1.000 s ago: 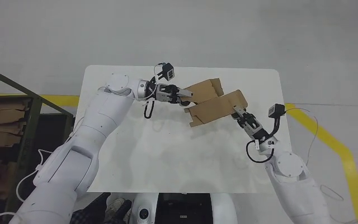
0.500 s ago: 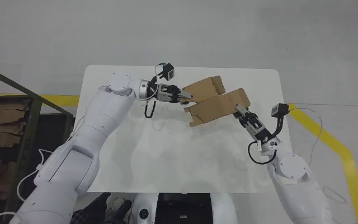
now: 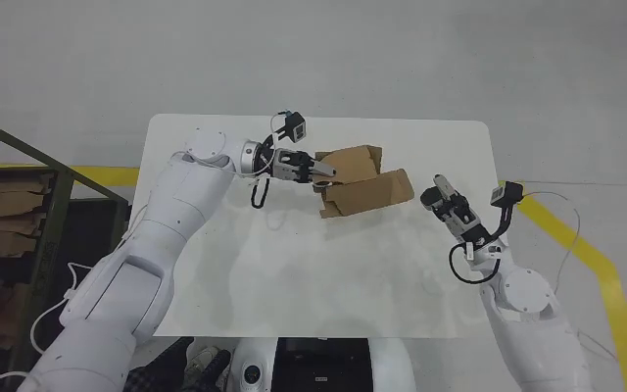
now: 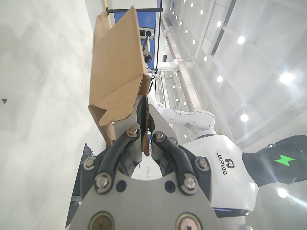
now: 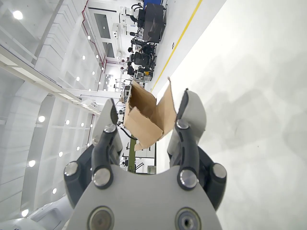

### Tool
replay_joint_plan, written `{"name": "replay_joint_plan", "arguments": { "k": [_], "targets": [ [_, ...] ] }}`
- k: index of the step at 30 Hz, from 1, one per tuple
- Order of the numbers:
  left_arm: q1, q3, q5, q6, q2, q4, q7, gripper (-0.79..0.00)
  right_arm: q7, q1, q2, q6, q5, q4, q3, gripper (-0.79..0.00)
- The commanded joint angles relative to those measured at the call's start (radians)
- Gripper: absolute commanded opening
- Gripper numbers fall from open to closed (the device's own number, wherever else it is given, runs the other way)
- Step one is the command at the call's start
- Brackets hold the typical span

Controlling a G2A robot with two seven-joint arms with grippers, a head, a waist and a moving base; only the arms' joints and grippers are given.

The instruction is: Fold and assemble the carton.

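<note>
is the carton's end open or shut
Open: in the right wrist view the carton gapes at its near end, flaps splayed, hollow inside showing. The left gripper is shut on one edge of it.

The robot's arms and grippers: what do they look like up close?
Both arms are smooth white shells, with black cables looping by the wrists. The left gripper and right gripper each have a grey metal base with screws, black link bars and two pale fingers. A small black camera sits on each wrist.
</note>
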Motion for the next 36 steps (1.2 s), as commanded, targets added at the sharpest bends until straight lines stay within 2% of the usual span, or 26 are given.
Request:
{"name": "replay_joint_plan", "arguments": {
  "k": [1,3,9,17,20,22,26,31,36],
  "targets": [
    [-0.002,0.002,0.006,-0.004,0.000,0.001,-0.023,-0.785,0.042,0.005,0.003,-0.013,0.011,0.006,0.017,0.000],
    [-0.003,0.005,0.011,-0.011,-0.001,0.000,-0.045,-0.785,0.089,0.014,0.006,-0.031,0.023,0.015,0.032,0.000],
    [0.004,0.044,0.017,-0.016,0.001,-0.063,-0.045,-0.785,0.390,0.086,0.019,-0.061,0.126,0.078,0.043,0.000],
    [0.015,0.110,0.002,-0.016,0.026,-0.174,-0.045,-0.785,0.704,0.201,0.026,-0.059,0.230,0.185,0.001,0.000],
    [0.014,0.136,-0.014,-0.016,0.039,-0.204,-0.045,-0.785,0.777,0.233,0.026,-0.070,0.275,0.221,-0.013,-0.006],
    [0.013,0.154,-0.029,-0.016,0.048,-0.222,-0.045,-0.785,0.821,0.250,0.025,-0.081,0.318,0.247,-0.021,-0.102],
    [0.007,0.191,-0.059,-0.016,0.065,-0.250,-0.045,-0.785,0.893,0.282,0.023,-0.099,0.376,0.295,-0.038,-0.129],
    [-0.005,0.225,-0.095,-0.016,0.082,-0.262,-0.045,-0.785,0.948,0.317,0.019,-0.105,0.433,0.343,-0.061,-0.215],
    [-0.012,0.244,-0.120,-0.016,0.094,-0.264,-0.045,-0.785,0.982,0.340,0.016,-0.104,0.448,0.360,-0.088,-0.243]
  ]
}}
